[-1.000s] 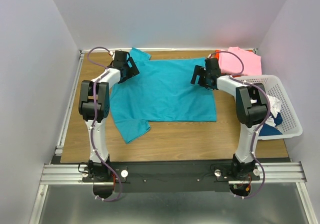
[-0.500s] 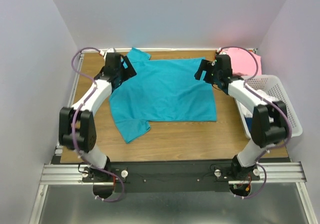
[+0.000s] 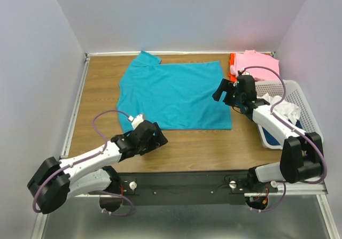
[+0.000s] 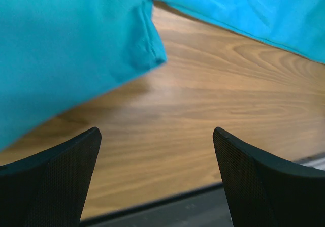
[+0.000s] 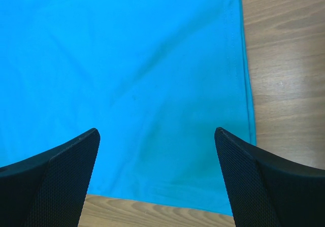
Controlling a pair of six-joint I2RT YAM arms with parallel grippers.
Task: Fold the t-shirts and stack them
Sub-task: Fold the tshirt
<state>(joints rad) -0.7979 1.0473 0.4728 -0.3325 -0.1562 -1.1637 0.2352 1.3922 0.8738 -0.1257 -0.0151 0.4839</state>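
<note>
left gripper [image 3: 157, 139] is hovering, jaws spread wide, over the wood table [image 3: 214, 148] just beside the near sleeve of the teal t-shirt [image 3: 176, 92], which is lying flat mid-table. right gripper [image 3: 220, 92] is hanging agape over its right edge; pink t-shirt [image 3: 259, 62] is sitting far right.

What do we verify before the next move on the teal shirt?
1. teal t-shirt spread flat on the table: ok.
2. left gripper open and empty: ok.
3. near sleeve between the left gripper's fingers: not ok. Only wood shows there, and the sleeve corner lies ahead.
4. right gripper open and empty, above the shirt's right hem: ok.
5. pink t-shirt at the far right corner, apart from the teal one: ok.
6. right arm clear of the white basket: cannot tell. They overlap in the top view.
</note>
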